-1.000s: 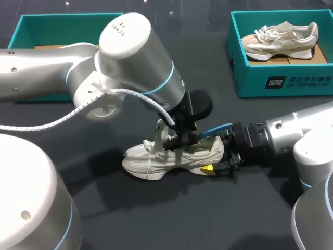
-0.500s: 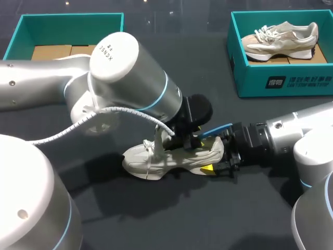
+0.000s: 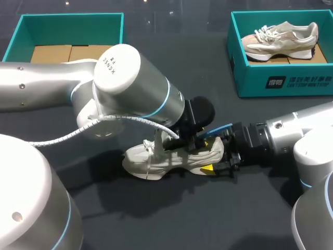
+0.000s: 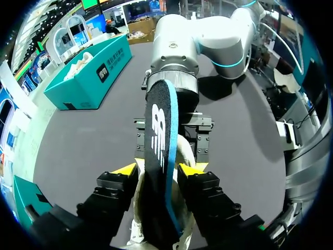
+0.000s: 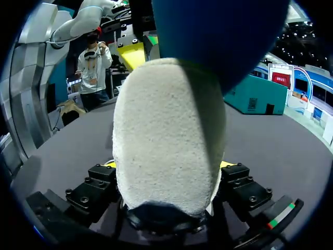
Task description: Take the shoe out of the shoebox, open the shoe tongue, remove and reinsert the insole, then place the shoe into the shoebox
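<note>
Sitting on the dark table [image 3: 156,219] between my two arms, the shoe [image 3: 156,159] is already out of its box, so the first step is looking done. It is standing on its own thick sole, with its toe pointing toward my left side and its heel [image 5: 166,130] toward my right. It is looking creamy white and soft, with pale laces [image 3: 151,148] bunching up over the front. The insole [image 4: 160,151] is sticking up out of the shoe's opening. It is showing a dark flat face and a bright blue edge, and it is neither all the way in nor all the way out. I am guessing the insole step is going on right now, but I cannot tell if the insole is coming out or going back in. The tongue is standing up beside my left claw, so I can say it is pulled open. The left claw [image 4: 156,169] is pinching the insole from both sides, with its yellow tips set close together. The right claw [image 5: 169,169] is gripping the heel from both sides, spread about as wide as the heel, and I think that is helping to stop the shoe from sliding. Finishing the insole and putting the shoe away are looking like the jobs left to do. The empty box [image 3: 21,26] is waiting at the far left, well apart from the shoe. Another box [image 3: 281,83] at the far right is holding a second shoe [image 3: 281,39].
</note>
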`<state>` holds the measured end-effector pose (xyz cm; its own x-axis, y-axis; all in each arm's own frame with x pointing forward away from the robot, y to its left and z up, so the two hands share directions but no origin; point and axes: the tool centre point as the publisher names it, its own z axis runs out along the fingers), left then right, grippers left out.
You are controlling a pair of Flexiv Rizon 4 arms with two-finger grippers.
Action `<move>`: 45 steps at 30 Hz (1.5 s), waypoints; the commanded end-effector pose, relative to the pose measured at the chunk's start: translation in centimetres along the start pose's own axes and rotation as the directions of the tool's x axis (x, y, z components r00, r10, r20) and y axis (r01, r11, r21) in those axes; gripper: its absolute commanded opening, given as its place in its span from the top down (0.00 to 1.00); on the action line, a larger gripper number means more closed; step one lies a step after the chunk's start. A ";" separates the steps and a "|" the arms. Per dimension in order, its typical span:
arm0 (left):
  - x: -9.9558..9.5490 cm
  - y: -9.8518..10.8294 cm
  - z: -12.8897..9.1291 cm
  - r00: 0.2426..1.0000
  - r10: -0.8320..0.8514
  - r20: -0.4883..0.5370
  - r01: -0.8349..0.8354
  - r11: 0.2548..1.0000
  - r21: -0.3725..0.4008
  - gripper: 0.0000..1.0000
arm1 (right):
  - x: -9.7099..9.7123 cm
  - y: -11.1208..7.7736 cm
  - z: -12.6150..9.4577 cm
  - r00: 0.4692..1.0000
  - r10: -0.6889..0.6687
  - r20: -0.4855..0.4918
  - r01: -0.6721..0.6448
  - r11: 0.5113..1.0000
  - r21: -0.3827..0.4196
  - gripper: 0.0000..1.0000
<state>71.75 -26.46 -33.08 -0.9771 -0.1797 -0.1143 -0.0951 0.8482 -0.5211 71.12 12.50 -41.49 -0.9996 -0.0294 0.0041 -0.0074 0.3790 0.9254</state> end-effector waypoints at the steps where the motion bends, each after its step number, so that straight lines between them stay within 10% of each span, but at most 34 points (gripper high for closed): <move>1: -0.4 -0.3 1.1 1.000 -0.006 -0.016 0.006 1.000 0.001 0.54 | 0.1 -0.1 0.1 1.000 0.000 0.002 0.000 1.000 0.002 1.00; 6: -0.7 -0.4 1.4 1.000 -0.013 -0.024 0.013 1.000 0.002 0.64 | 0.1 -0.1 0.1 1.000 0.000 0.002 0.000 1.000 0.002 1.00; 9: -0.7 -0.5 1.5 1.000 -0.013 -0.024 0.013 1.000 0.000 1.00 | 0.1 -0.1 0.1 1.000 0.000 0.002 0.000 1.000 0.002 1.00; 23: -1.1 -2.1 -0.6 0.981 -0.026 -0.190 0.032 0.999 0.028 1.00 | 0.1 -0.1 0.1 1.000 0.000 0.002 0.000 1.000 0.002 1.00; 45: 1.0 -9.5 -11.2 0.882 0.045 -0.469 0.061 0.976 0.209 1.00 | 0.1 -0.1 0.1 1.000 0.000 0.002 0.000 1.000 0.002 1.00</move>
<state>69.41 -30.25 -19.29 -0.9550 0.1147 0.2737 -0.1125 0.7135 -0.6916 71.12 12.50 -41.49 -0.9996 -0.0294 0.0041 -0.0074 0.3790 0.9253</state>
